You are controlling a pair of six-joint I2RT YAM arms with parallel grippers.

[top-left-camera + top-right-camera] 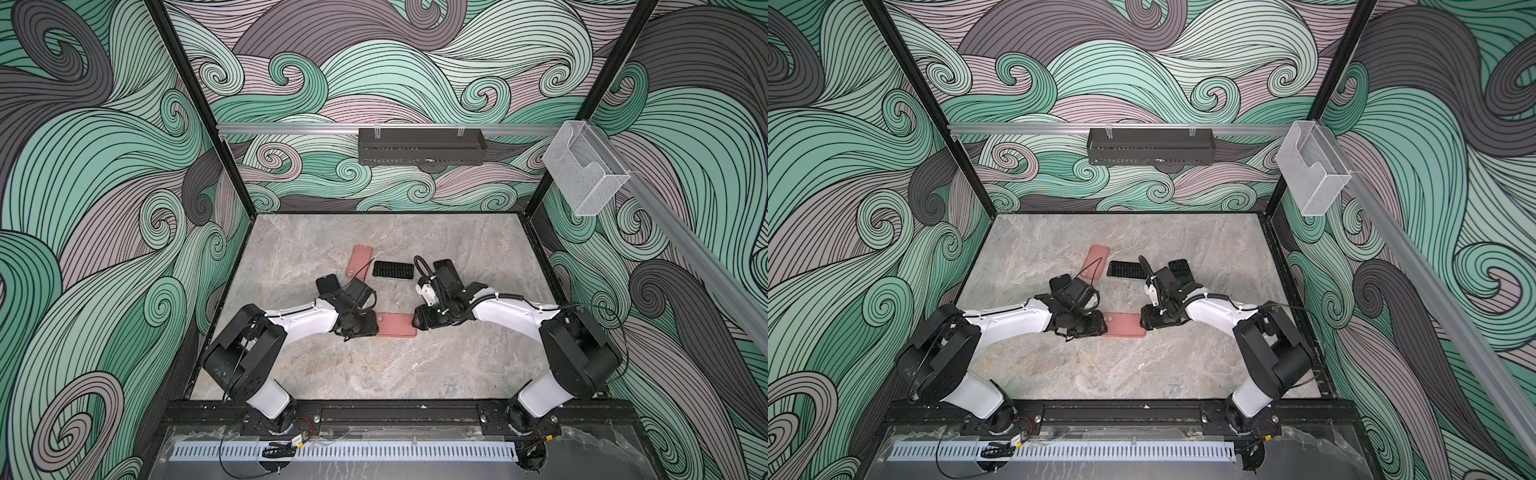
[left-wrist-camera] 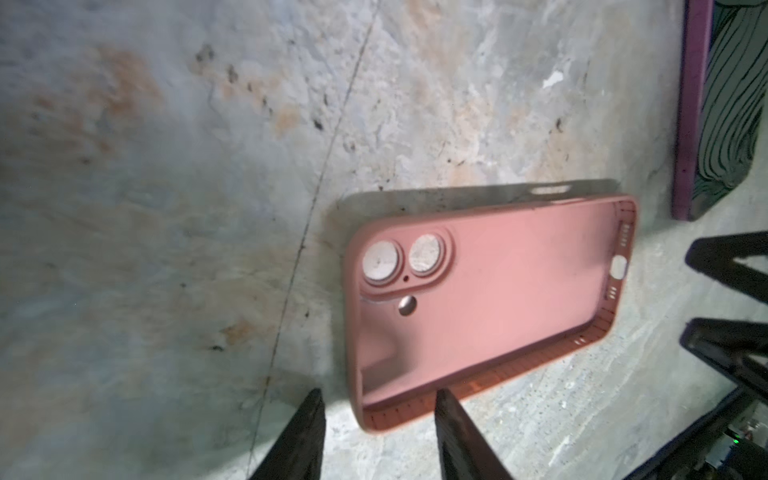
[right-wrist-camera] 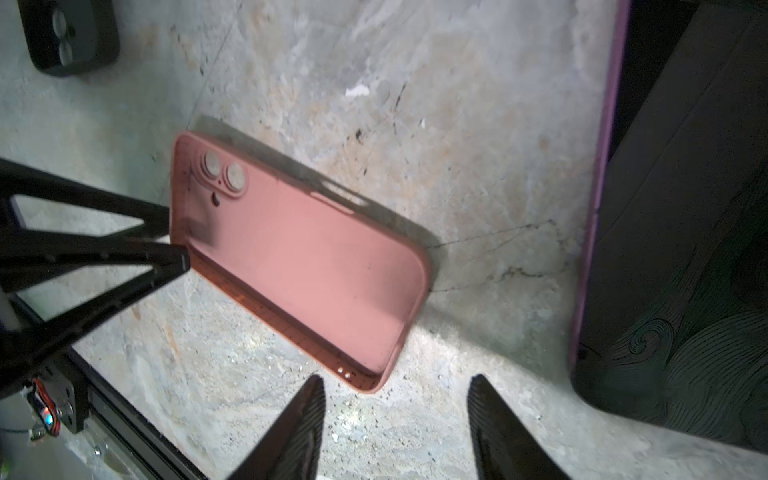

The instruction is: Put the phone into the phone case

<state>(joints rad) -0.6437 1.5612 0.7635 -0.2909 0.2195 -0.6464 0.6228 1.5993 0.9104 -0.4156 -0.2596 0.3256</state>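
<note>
1. Pink phone case (image 2: 490,299): matt, soft, rubbery-looking plastic, with fine ribs along its inner walls.
2. Table (image 1: 415,365): grey stone-look top, veined, low sheen.
3. Right gripper (image 3: 397,378): fingers (image 3: 307,424) of matt black plastic, finely ribbed.
4. Black phone case (image 1: 392,270), far centre: ridged surface.
5. Box, far right: silvery-white wire mesh.
6. Rail (image 1: 291,129) on the far wall: dull silver metal.
7. Tray (image 1: 419,145) hung there: matt black perforated metal.
8. Arm shells (image 1: 307,318): smooth glossy white plastic.

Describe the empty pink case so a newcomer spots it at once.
On the grey marble table, look near the front middle, between the left gripper and right gripper. The pink case lies flat, hollow side up; the other pink piece lies farther back, beside a black piece.
</note>
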